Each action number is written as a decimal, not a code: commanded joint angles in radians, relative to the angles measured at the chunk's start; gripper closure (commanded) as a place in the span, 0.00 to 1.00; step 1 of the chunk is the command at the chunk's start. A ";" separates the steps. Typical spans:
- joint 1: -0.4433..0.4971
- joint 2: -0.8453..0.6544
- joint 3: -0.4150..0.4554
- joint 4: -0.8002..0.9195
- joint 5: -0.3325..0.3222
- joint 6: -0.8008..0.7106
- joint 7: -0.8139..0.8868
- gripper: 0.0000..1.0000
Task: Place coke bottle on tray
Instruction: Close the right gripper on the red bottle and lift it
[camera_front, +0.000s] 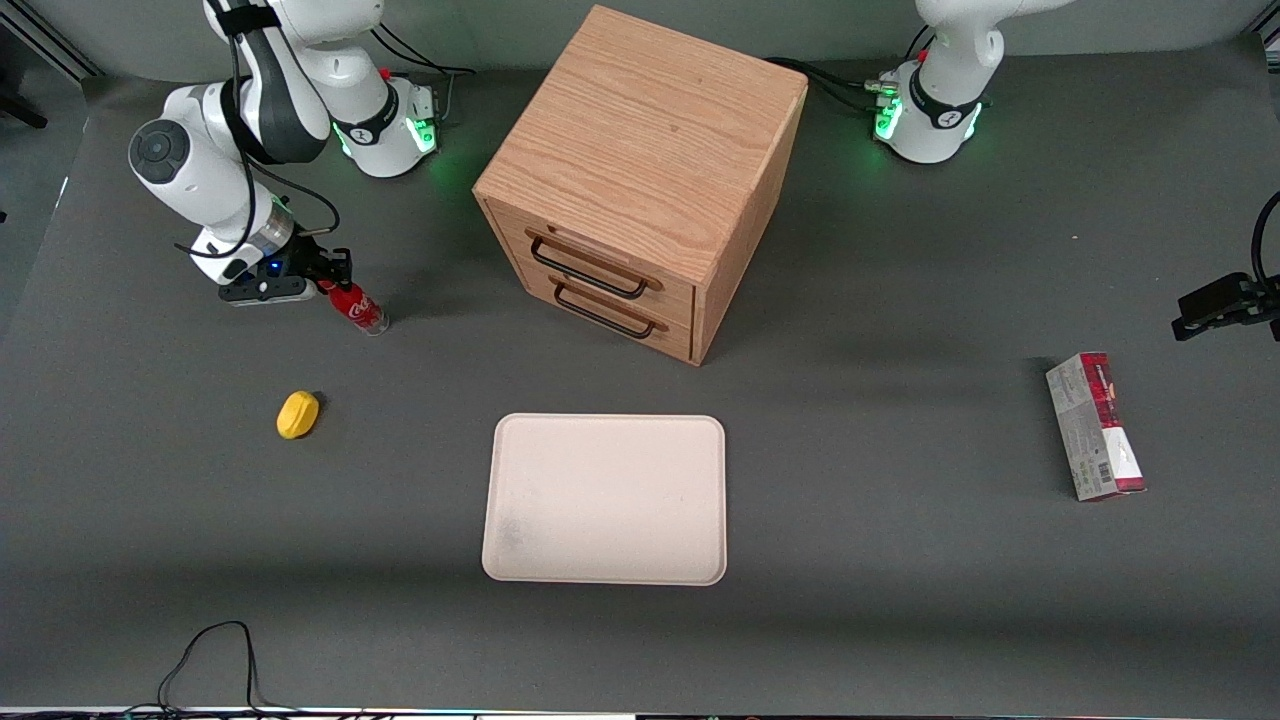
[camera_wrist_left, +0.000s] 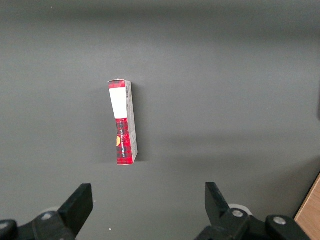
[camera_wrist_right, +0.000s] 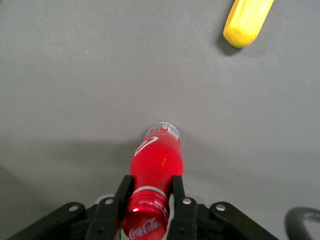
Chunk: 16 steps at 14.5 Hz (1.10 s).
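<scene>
Pincer (camera_front: 327, 282): low over the counter (camera_front: 900, 600) toward the working arm's end, its two fingers (camera_wrist_right: 181, 200) pinching the bottle at the neck, just under the cap.
Bottle (camera_front: 356, 306): red with white script, held nearly upright; cap end up in the pincer, clear base down at the counter. Whether the base touches the counter cannot be told. It is well apart from the tray, farther from the front camera than the tray is.
Tray (camera_front: 520, 450): flat cream-pink rectangle with a low rim, lying on the counter with nothing on it.
Yellow object (camera_front: 297, 414): on the counter, near the bottle, nearer the front camera than the bottle and off toward the working arm's end from the tray.
Cabinet (camera_front: 640, 160): wooden, two drawers with dark handles, farther from the front camera than the tray, its front turned toward the tray.
Carton (camera_front: 1095, 427): red and grey, lying flat, off toward the parked arm's end from the tray.
</scene>
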 joint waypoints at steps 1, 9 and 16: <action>-0.010 0.032 -0.003 0.127 -0.007 -0.077 -0.006 1.00; -0.063 0.411 0.047 0.987 0.100 -0.641 -0.003 1.00; -0.079 0.590 0.179 1.472 0.085 -0.892 0.090 1.00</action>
